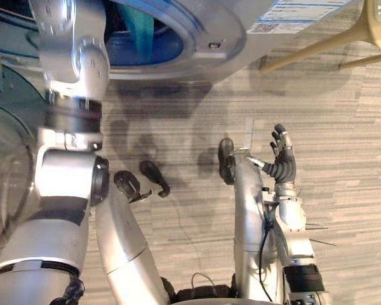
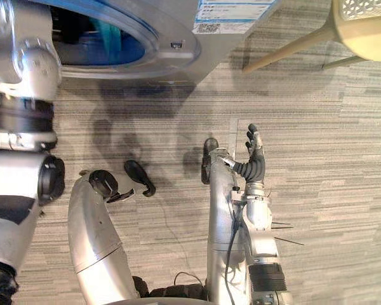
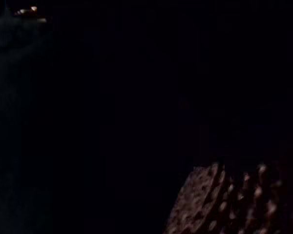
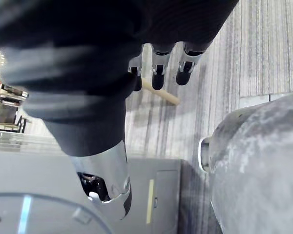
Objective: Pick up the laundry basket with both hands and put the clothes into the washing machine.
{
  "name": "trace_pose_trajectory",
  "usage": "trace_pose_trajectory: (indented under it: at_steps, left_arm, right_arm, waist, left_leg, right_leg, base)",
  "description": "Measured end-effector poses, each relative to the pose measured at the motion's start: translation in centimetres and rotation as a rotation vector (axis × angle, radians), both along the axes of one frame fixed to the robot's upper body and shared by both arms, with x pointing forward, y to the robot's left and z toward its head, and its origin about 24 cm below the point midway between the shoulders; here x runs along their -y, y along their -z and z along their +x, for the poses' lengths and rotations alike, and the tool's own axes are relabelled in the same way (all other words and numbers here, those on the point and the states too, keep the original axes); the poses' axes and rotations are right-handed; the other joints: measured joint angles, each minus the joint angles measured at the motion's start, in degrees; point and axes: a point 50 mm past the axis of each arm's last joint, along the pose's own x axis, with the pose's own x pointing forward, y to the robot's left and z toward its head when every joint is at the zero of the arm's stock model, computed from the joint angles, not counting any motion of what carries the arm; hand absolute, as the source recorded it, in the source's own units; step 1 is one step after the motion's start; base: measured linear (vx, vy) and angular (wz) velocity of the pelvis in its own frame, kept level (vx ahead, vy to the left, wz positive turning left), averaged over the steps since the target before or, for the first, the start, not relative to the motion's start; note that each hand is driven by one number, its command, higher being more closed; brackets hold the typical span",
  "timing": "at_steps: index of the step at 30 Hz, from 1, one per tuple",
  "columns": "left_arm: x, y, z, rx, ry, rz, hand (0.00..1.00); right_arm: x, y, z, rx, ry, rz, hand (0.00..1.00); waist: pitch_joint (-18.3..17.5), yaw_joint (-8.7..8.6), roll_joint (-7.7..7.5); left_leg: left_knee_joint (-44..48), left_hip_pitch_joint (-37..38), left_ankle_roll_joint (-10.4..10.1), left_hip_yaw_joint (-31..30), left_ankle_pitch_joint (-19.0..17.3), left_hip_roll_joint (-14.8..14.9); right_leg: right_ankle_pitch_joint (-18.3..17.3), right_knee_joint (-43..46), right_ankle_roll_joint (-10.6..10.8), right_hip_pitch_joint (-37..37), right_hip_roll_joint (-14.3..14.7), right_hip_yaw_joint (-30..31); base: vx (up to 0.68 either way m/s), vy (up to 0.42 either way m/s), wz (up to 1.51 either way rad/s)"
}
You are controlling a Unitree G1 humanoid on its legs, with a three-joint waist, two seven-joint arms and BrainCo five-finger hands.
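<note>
The washing machine [image 1: 203, 38] stands in front of me with its round opening [image 2: 108, 44] uncovered. A teal cloth [image 1: 140, 28] lies inside the drum. My left arm [image 1: 73, 76] reaches into that opening, and its hand is hidden in the dark drum. In the left wrist view, a dim dotted reddish surface [image 3: 224, 204] shows in the darkness. My right hand [image 1: 282, 162] hangs low over the floor, away from the machine. It is open with straight fingers [image 4: 158, 73] and holds nothing.
The machine's glass door [image 1: 3, 178] swings out on my left. A beige perforated piece on slanted legs [image 2: 362, 25] stands at the far right beside the machine. Striped grey carpet [image 1: 343, 159] covers the floor.
</note>
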Motion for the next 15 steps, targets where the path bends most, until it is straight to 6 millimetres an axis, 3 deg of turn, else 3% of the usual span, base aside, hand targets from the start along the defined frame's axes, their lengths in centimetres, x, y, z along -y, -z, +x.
trace_pose_trajectory:
  at_steps: [4,8,11,15]
  left_arm:
    - [1.2,0.8,2.4,-0.127,-0.312,0.298,0.0]
    - [0.6,4.6,6.4,-0.387,-0.714,0.669,0.0]
    - [0.3,6.4,7.4,-0.468,-0.795,0.803,0.0]
    - [-0.3,7.1,7.6,-0.504,-0.75,0.761,0.0]
  right_arm:
    - [0.0,0.0,0.0,0.001,-0.029,0.007,0.0]
    - [-0.1,-0.1,-0.1,0.024,-0.072,-0.009,0.0]
    - [-0.2,0.0,-0.3,0.022,-0.103,0.006,0.0]
    - [-0.1,0.7,-0.8,-0.006,-0.116,0.012,0.0]
  waist:
    - [0.0,-0.05,-0.01]
    - [0.0,-0.01,-0.03]
    - [0.0,-0.12,-0.03]
    - [0.0,0.04,-0.03]
  left_leg:
    - [-0.5,0.1,0.0,0.1,0.0,-0.2]
    - [-0.7,0.2,0.0,0.1,0.0,0.0]
    - [-0.9,0.3,0.0,0.1,0.0,0.2]
    - [-1.2,0.6,-0.1,-0.1,0.1,0.3]
  right_leg:
    - [0.0,0.0,0.0,0.0,-0.7,-0.6]
    - [0.0,-0.2,0.0,0.0,-0.4,-0.7]
    - [0.0,-0.6,0.0,0.2,-0.2,-0.7]
    - [0.0,-1.3,0.0,0.9,0.1,-0.8]
  base:
    - [0.03,-0.003,0.03]
    - [-0.01,-0.011,-0.02]
    - [-0.04,-0.018,-0.03]
    - [-0.06,-0.017,-0.01]
